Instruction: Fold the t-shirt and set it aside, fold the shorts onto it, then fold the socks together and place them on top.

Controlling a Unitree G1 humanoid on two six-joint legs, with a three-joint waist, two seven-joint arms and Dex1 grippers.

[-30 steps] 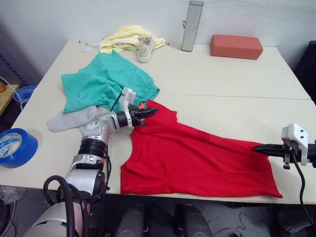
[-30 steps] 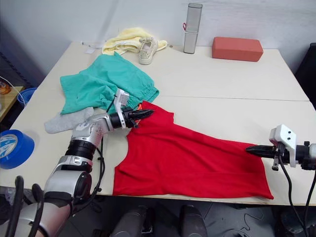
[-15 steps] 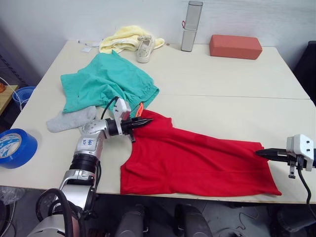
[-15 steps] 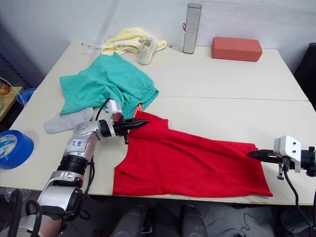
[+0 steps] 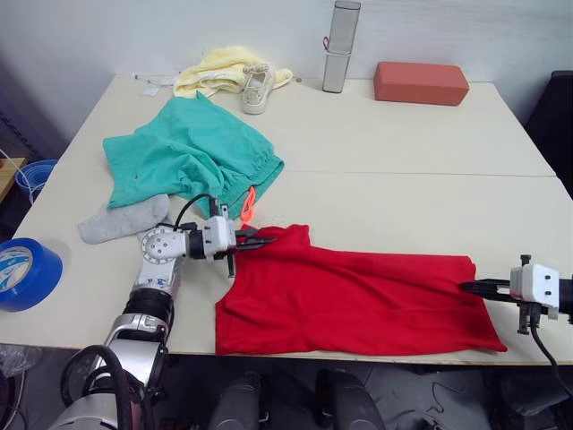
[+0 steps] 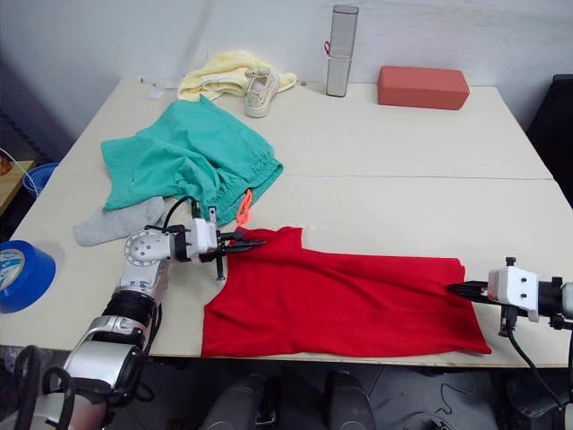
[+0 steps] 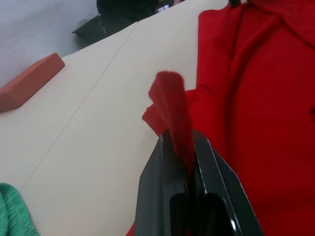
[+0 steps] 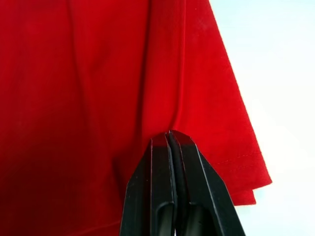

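Observation:
The red t-shirt (image 5: 358,300) lies stretched along the table's near edge. My left gripper (image 5: 267,239) is shut on a pinch of its left upper corner, and the left wrist view shows that red fold (image 7: 172,108) between the fingers. At the shirt's right end my right gripper (image 5: 467,287) is shut on the fabric, seen close in the right wrist view (image 8: 170,140). The teal shorts (image 5: 183,152) with an orange drawstring (image 5: 246,206) lie bunched at the left, just behind my left gripper. A grey sock (image 5: 121,219) lies beside them.
At the back of the table (image 5: 385,152) sit a pale yellow cloth (image 5: 215,70), an off-white sneaker (image 5: 256,88), a grey upright canister (image 5: 337,34) and a red block (image 5: 421,82). A blue tape roll (image 5: 25,273) stands at the left edge.
Both grippers have drawn the t-shirt's far side toward the near edge. The left gripper has come back; the right has slid nearer too.

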